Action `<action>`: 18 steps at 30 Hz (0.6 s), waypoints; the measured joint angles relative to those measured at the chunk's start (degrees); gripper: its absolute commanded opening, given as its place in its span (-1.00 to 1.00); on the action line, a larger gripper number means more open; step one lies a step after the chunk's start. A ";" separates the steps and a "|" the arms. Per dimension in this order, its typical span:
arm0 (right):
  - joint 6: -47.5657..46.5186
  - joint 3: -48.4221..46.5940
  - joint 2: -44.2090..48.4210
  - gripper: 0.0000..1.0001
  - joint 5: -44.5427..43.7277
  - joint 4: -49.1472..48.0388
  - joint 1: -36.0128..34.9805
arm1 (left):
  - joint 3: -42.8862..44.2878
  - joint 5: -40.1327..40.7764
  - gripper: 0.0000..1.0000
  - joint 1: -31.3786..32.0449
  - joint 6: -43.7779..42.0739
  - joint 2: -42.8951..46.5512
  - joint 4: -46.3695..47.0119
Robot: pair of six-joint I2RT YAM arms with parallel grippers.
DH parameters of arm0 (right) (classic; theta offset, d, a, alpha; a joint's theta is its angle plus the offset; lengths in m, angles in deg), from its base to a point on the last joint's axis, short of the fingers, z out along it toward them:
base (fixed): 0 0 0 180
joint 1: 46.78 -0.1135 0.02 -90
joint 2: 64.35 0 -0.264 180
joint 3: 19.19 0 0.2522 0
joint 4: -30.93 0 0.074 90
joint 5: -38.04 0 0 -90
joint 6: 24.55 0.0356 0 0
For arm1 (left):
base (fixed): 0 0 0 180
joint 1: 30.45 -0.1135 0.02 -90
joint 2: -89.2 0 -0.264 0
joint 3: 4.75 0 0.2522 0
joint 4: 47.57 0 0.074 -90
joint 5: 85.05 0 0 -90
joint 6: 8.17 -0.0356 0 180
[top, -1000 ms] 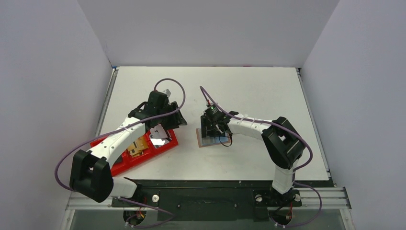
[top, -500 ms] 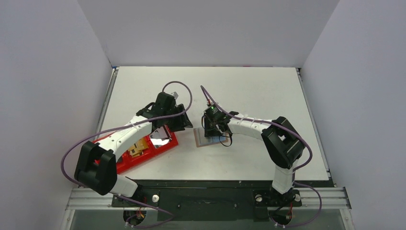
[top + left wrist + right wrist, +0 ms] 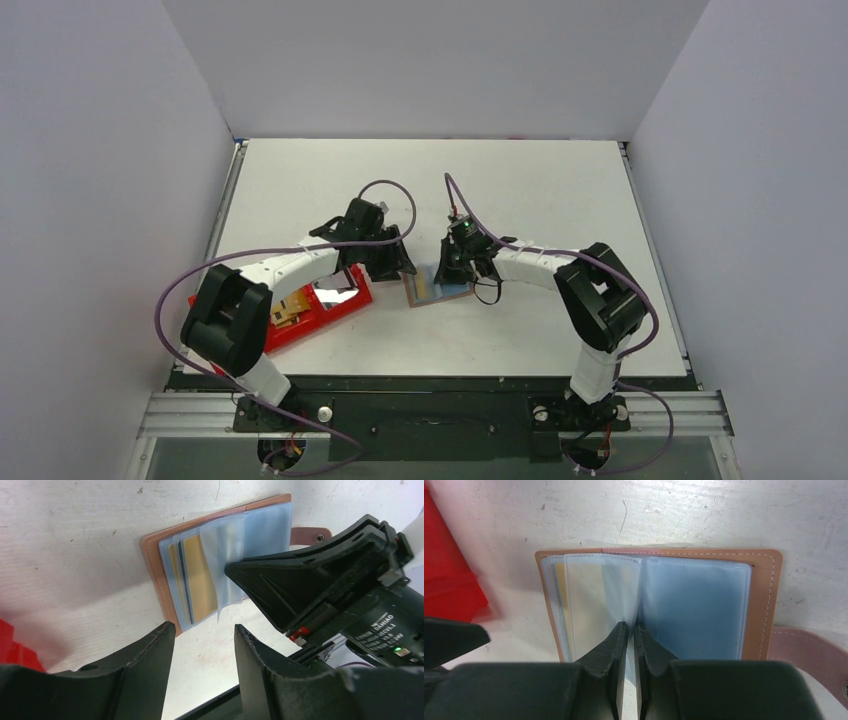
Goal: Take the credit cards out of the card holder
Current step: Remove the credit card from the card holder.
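The tan card holder point(image 3: 424, 291) lies open on the table, its pale blue sleeves fanned. In the left wrist view the card holder point(image 3: 154, 555) shows a gold-faced card point(image 3: 200, 580) inside a left sleeve. My right gripper point(image 3: 630, 626) is shut on one clear sleeve point(image 3: 596, 595) at the holder's spine and holds it upright. My left gripper point(image 3: 202, 627) is open and empty, just off the holder's left edge. In the top view the left gripper point(image 3: 400, 268) and the right gripper point(image 3: 447, 272) flank the holder. A shiny silver credit card point(image 3: 335, 293) lies in the red tray.
The red tray point(image 3: 352, 308) sits left of the holder under the left arm, with tan items point(image 3: 286, 306) in it. The holder's snap tab point(image 3: 809, 650) sticks out on the right. The table's near edge point(image 3: 430, 372) runs close below.
My left arm swung right, from above the red tray to the holder's left edge. The right gripper closed on a sleeve, and the holder shifted slightly.
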 measured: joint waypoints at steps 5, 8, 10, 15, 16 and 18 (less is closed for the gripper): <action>1.14 2.56 0.26 -0.91 4.44 -3.96 1.97 | 0.02 -1.53 -0.19 0.94 0.68 -3.67 2.29; 1.75 3.63 0.26 -0.92 6.64 -5.70 3.02 | 0.07 -2.38 -0.24 1.64 1.44 -5.97 3.89; 2.12 4.22 0.26 -0.92 7.82 -6.69 3.56 | 0.11 -2.95 -0.26 2.05 1.88 -7.50 4.72; 2.38 4.81 0.26 -0.93 9.09 -7.69 4.13 | 0.90 -3.96 -0.30 2.80 2.80 -10.12 6.01; 2.38 4.90 0.26 -0.93 9.18 -7.87 4.15 | 1.18 -4.11 -0.32 2.80 2.93 -10.36 6.08; 2.38 4.96 0.26 -0.93 9.20 -8.00 4.20 | 1.64 -4.24 -0.34 2.82 2.95 -10.60 6.01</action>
